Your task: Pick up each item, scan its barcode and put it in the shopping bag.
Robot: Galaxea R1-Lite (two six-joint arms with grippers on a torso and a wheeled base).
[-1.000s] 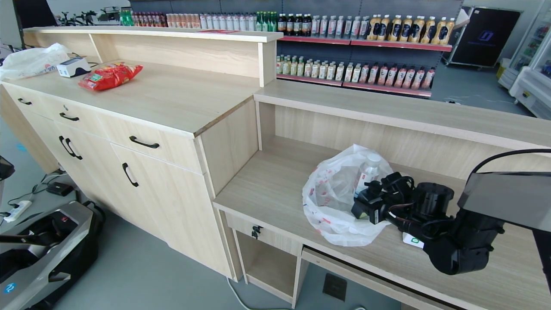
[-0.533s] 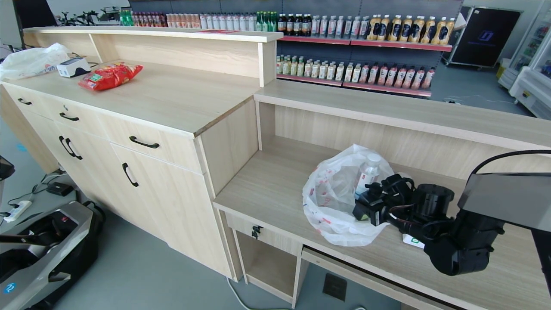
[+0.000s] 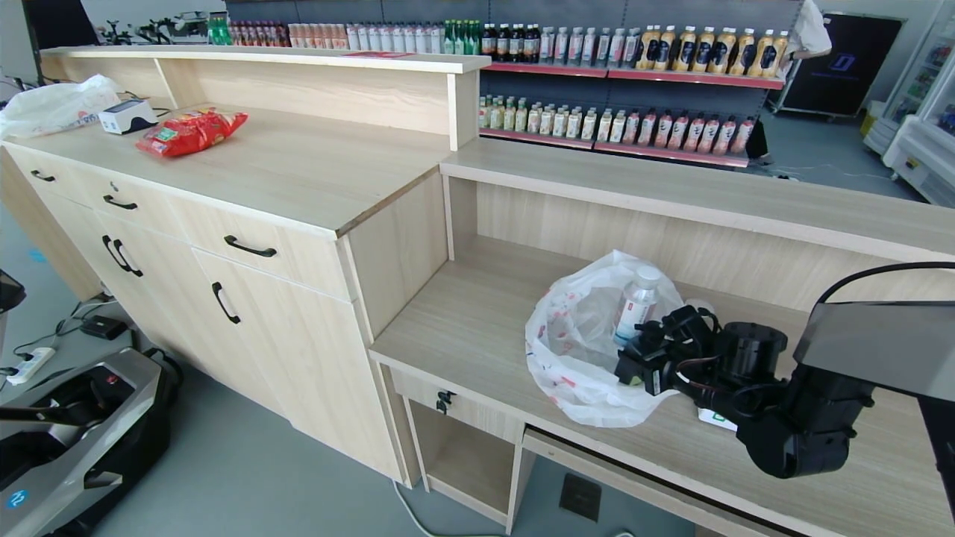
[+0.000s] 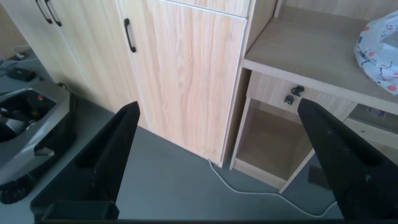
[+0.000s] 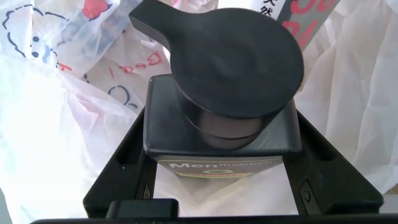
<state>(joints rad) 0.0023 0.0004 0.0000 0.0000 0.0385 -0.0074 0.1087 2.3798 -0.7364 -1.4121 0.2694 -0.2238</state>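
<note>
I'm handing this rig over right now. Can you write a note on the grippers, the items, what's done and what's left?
Left gripper: open, empty, raised, facing the cabinets.
Right gripper: shut on the black-capped bottle, at the mouth of the shopping bag.
Done: a clear bottle stands in the bag.
Left: drop the black-capped bottle into the bag. The red snack packet lies on the high counter, probably next to scan and bag.

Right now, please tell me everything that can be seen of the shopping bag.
The bag is thin white plastic, half see-through, with red print, crumpled, its mouth open upward. It sits on the lower counter. A clear bottle with a white cap stands inside. The right tool, holding a dark jar with a black lid, is at its right edge.
</note>
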